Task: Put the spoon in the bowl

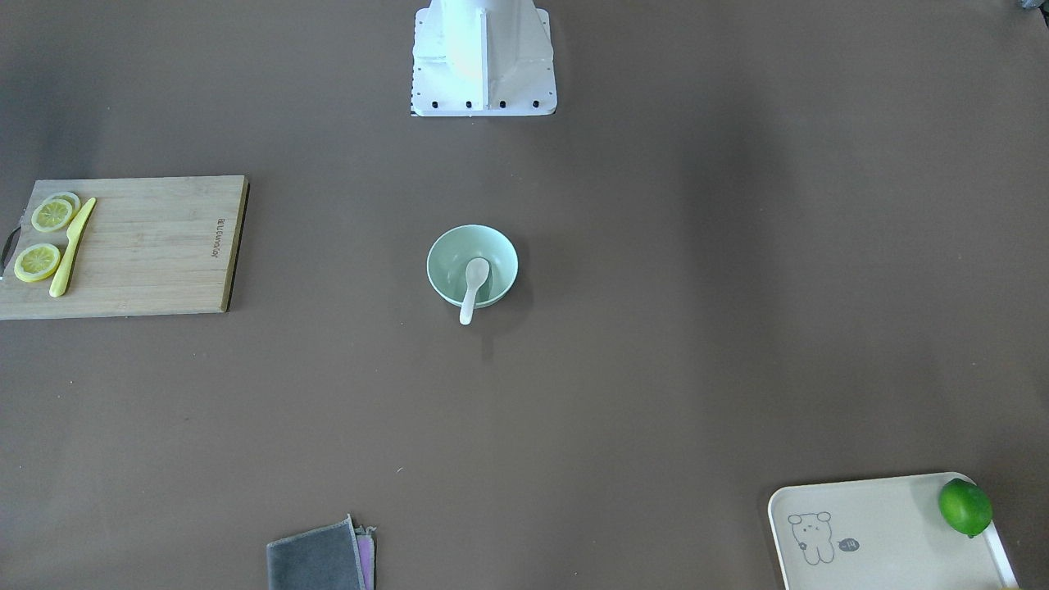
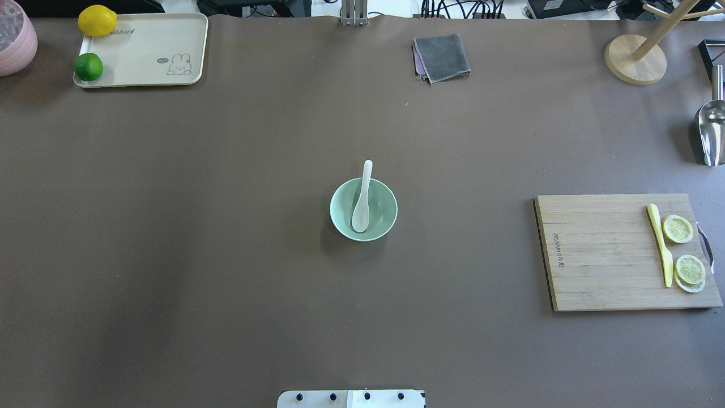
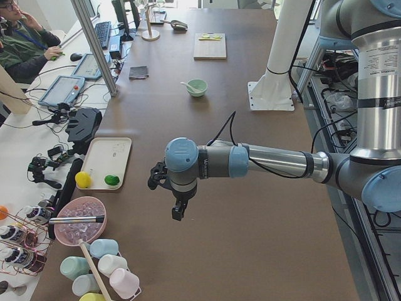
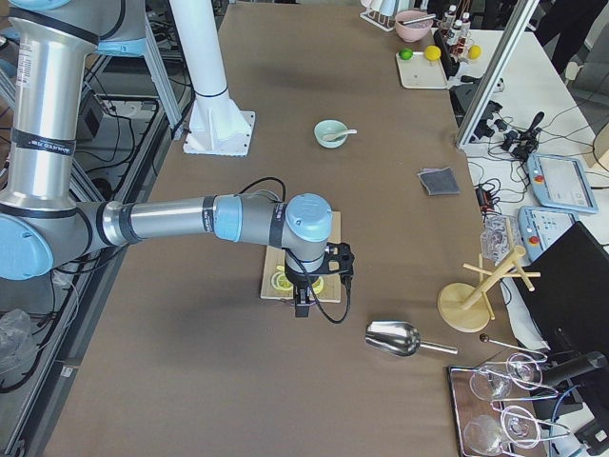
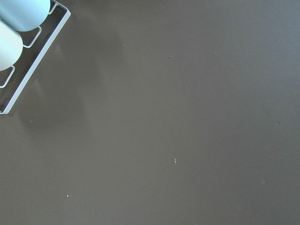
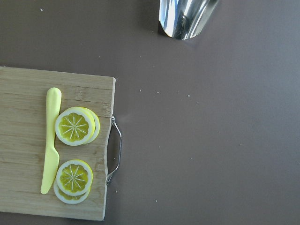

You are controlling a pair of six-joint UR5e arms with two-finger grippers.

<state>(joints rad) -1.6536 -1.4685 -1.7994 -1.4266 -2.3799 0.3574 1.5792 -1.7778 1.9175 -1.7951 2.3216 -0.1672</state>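
At the middle of the brown table [image 2: 226,226], in the overhead view, the small glossy white soup spoon [image 2: 362,201] lies in the small round pale mint-green bowl [image 2: 384,218]. Its scoop rests inside and its handle leans over the rim toward 12 o'clock. By my judgement the placing is done, so the good way now is to keep both arms away from that overhanging handle, because a knock could tip the spoon out.

The left gripper [image 3: 178,214] hangs near the table's left end, and the right gripper [image 4: 302,307] hangs just past the handle end of the rectangular wooden cutting board [image 2: 600,255]. Both show only in the side views, so I cannot tell if they are spread or closed.

From the bowl, the board with the slim yellow plastic knife [image 2: 660,243] is at 3 o'clock, the folded grey cloth [image 2: 442,56] at 1 o'clock and the cream rectangular tray [image 2: 147,56] at 10 o'clock. All are well apart from the bowl and nothing stands in the way.
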